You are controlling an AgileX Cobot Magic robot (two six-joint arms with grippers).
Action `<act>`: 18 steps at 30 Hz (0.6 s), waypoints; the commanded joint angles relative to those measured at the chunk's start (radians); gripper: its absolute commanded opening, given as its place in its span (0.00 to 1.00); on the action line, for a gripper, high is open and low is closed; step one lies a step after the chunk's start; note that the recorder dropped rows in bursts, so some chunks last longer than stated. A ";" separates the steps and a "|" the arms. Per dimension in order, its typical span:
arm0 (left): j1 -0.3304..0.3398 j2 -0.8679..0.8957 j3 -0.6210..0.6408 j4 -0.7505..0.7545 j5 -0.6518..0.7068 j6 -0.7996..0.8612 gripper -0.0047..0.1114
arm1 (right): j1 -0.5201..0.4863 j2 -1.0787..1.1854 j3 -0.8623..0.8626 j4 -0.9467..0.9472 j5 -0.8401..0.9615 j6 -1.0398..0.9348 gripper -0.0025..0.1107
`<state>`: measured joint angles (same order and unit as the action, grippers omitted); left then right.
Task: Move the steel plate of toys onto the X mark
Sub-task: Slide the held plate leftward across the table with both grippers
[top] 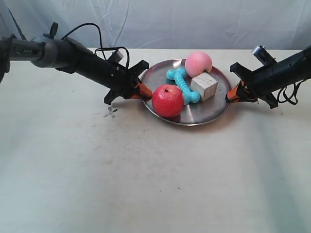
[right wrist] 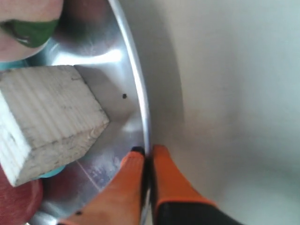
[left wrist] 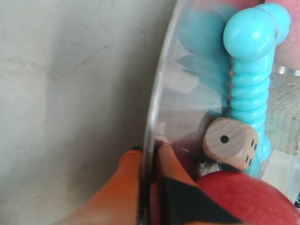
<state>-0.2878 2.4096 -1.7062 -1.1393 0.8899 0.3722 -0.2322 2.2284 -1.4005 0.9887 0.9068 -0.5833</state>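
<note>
The steel plate [top: 214, 109] sits near the table's back edge holding a red apple-like ball [top: 167, 101], a pink peach-like ball [top: 198, 63], a turquoise bone [top: 183, 85] and a pale wooden cube [top: 204, 86]. The die [left wrist: 229, 143] shows only in the left wrist view, beside the bone [left wrist: 251, 89] and the red ball [left wrist: 253, 199]. My left gripper [top: 143, 91] [left wrist: 149, 152] is shut on the plate's rim [left wrist: 157, 93] near the red ball. My right gripper [top: 232, 95] [right wrist: 147, 152] is shut on the opposite rim [right wrist: 136, 79] near the cube [right wrist: 47, 117]. The X mark [top: 111, 112] lies on the table just beside the plate, under my left arm.
A pale tabletop [top: 155, 184] stretches toward the front. A white cloth backdrop [top: 170, 19] hangs behind. Black cables loop over my left arm [top: 99, 46] and hang beside my right arm [top: 291, 92].
</note>
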 commanded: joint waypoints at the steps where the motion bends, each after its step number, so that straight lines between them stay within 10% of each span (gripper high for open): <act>1: 0.008 -0.035 -0.038 0.075 0.055 -0.040 0.04 | 0.014 -0.032 -0.022 0.009 0.112 0.006 0.01; 18: 0.087 -0.130 -0.042 0.337 0.206 -0.154 0.04 | 0.218 -0.092 -0.051 0.006 0.115 0.090 0.01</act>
<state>-0.1938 2.3075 -1.7422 -0.8704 1.0486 0.2296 -0.0811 2.1621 -1.4293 0.9385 0.9249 -0.4588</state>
